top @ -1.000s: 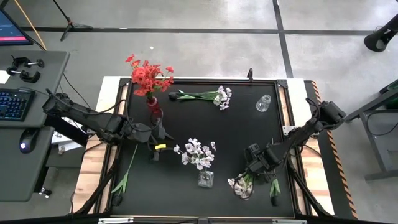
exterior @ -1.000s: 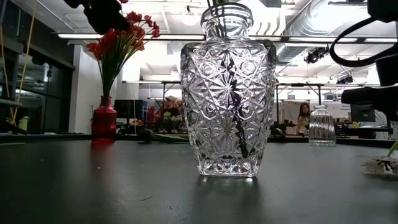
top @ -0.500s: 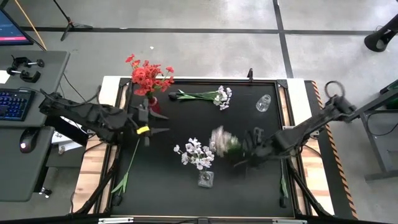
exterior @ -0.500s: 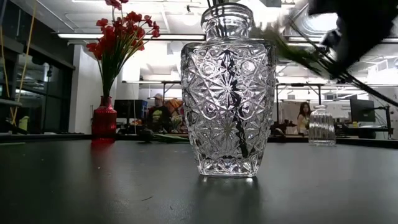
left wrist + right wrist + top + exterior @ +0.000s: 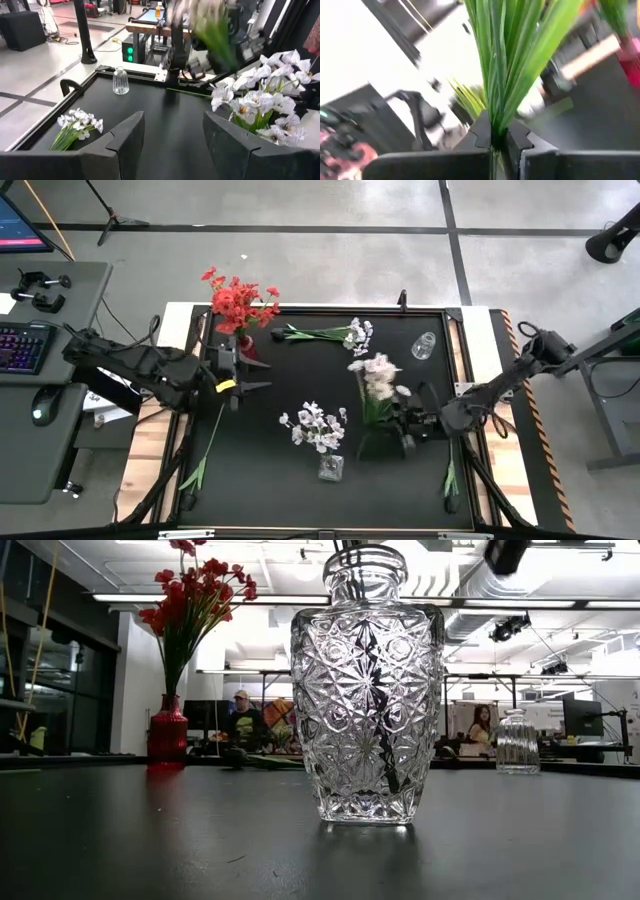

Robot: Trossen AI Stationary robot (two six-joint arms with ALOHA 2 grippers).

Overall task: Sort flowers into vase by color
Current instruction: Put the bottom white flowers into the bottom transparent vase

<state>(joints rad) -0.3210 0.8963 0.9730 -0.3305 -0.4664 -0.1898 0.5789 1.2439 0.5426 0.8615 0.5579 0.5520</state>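
Note:
My right gripper is shut on a white flower spray above the table's right middle. The left gripper stands open beside the red vase, which holds the red flowers. White flowers stand with their stems in the cut-glass vase near the front. Another white spray lies flat at the far edge. A small clear vase stands at the far right. A bare green stem lies at the table's left side. My right gripper pinches the spray's bundle of green stems and leaves between its two fingers, low on the bundle. The fingers come from the table's right side. The spray is lifted clear of the table, its white blossoms toward the far edge.
A loose green leaf lies near the table's front right. A desk with keyboard and mouse stands left of the table. People sit in the room behind the table.
My right gripper has taken hold of the white spray that lay at the table's near right and has carried it up and toward the far edge. The spray has come clear of the table and swung round. My left gripper has drawn back toward the red vase.

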